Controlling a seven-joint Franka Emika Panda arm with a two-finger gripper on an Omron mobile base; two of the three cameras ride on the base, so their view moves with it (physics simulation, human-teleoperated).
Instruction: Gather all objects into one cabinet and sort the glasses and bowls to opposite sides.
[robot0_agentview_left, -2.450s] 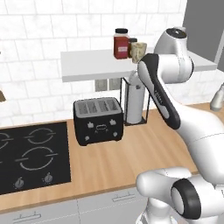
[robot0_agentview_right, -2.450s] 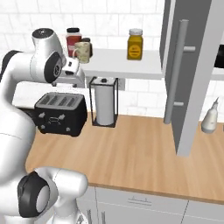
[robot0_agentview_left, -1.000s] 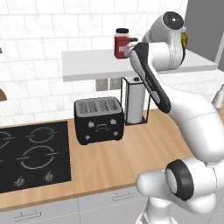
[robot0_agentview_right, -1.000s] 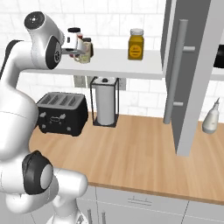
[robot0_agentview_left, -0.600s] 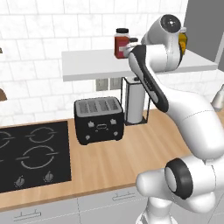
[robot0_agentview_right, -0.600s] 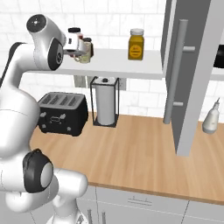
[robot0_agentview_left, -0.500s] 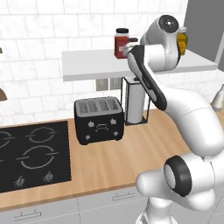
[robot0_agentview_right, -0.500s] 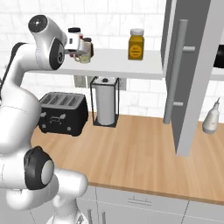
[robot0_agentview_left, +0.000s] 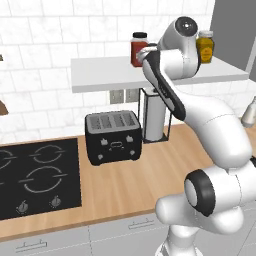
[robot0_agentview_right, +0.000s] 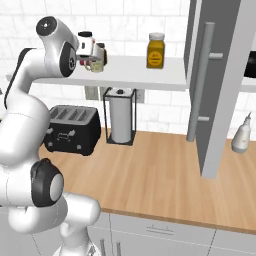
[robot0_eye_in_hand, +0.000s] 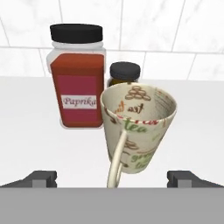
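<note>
Cup (robot0_eye_in_hand: 139, 127) number one, and the one cup to count here, stands on the white shelf (robot0_agentview_right: 135, 75), right in front of the pincer (robot0_eye_in_hand: 113, 178). It is cream and beige with brown and green words and small pictures on it, and the word "tea" can be read two times. Its thin curved handle points toward the camera in the hand view, and the cup is wide at the top and narrow at the bottom. The pincer is spread wide apart, with one dark tip on each side of the cup, and it is not gripping anything. Three jars can be counted. One red jar (robot0_eye_in_hand: 78, 76) with a black lid stands just behind the cup on the left, and its label says "Paprika". One small dark jar (robot0_eye_in_hand: 124, 72) with a black lid peeks out right behind the cup. One yellow jar (robot0_agentview_right: 155, 50) stands farther along the same shelf, near the tall grey door (robot0_agentview_right: 220, 80) with the long bar handle. Down on the wooden counter (robot0_agentview_right: 160, 175) there is one black toaster (robot0_agentview_left: 112, 136), one paper towel roll (robot0_agentview_right: 120, 122), and one white bottle (robot0_agentview_right: 242, 134).
</note>
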